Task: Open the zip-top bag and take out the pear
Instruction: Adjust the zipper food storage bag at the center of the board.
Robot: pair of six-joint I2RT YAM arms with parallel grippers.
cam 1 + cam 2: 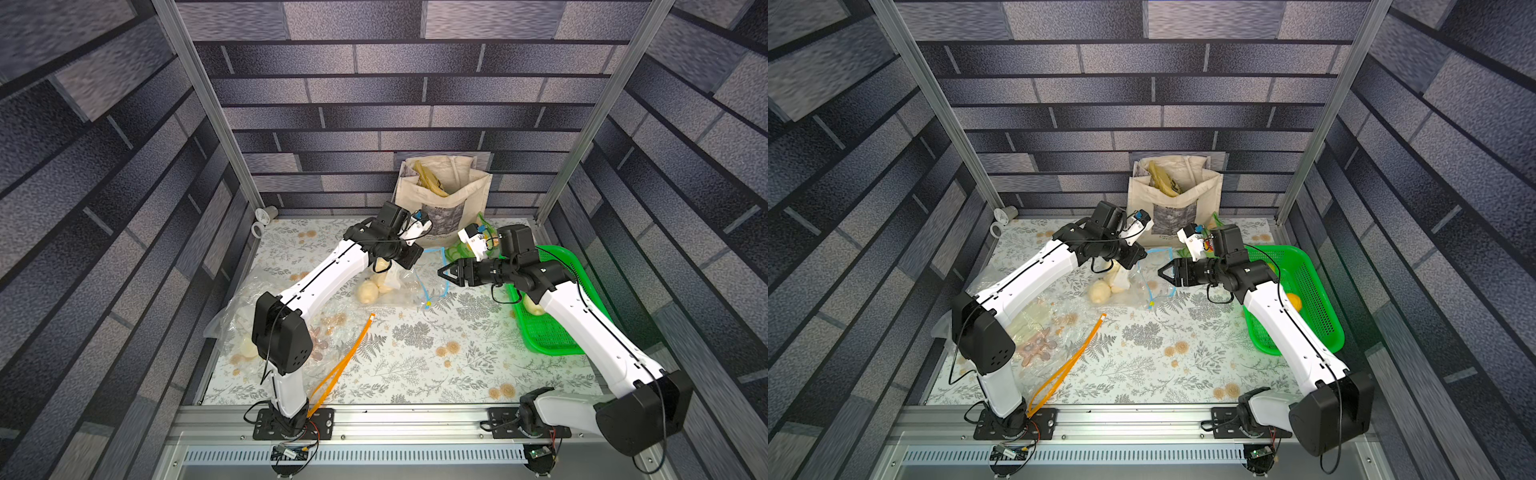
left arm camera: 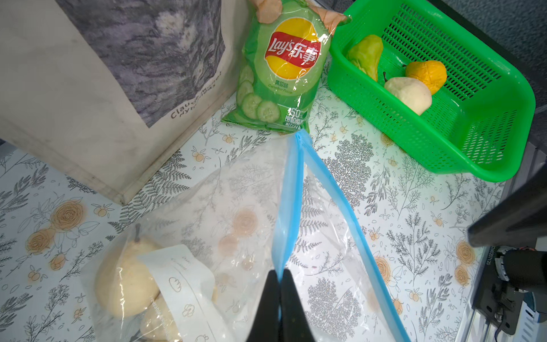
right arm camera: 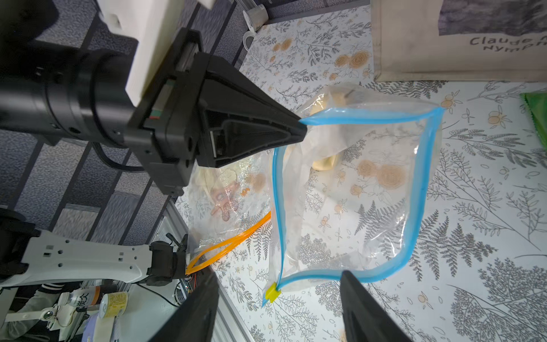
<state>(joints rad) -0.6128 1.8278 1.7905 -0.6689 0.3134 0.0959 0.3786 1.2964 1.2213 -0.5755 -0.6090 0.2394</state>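
The pear [image 2: 127,284] sits deep inside the zip-top bag [image 3: 370,207], which lies near the table's [image 1: 415,365] middle with its mouth gaping. The left gripper [image 2: 279,274] is clenched on the blue zip rim. The right gripper [image 1: 444,275] hangs beside the mouth, jaws spread, grasping nothing. A green basket [image 1: 540,336] sits at the right edge.

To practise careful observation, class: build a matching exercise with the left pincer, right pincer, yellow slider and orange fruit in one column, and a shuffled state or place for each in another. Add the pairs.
1. left pincer
2. right pincer
3. yellow slider
4. orange fruit

A. in the green basket
B. open, holding nothing
C. shut on the zip-top bag at its blue rim
D. at one end of the blue rim

Pairs: 1-C, 2-B, 3-D, 4-A
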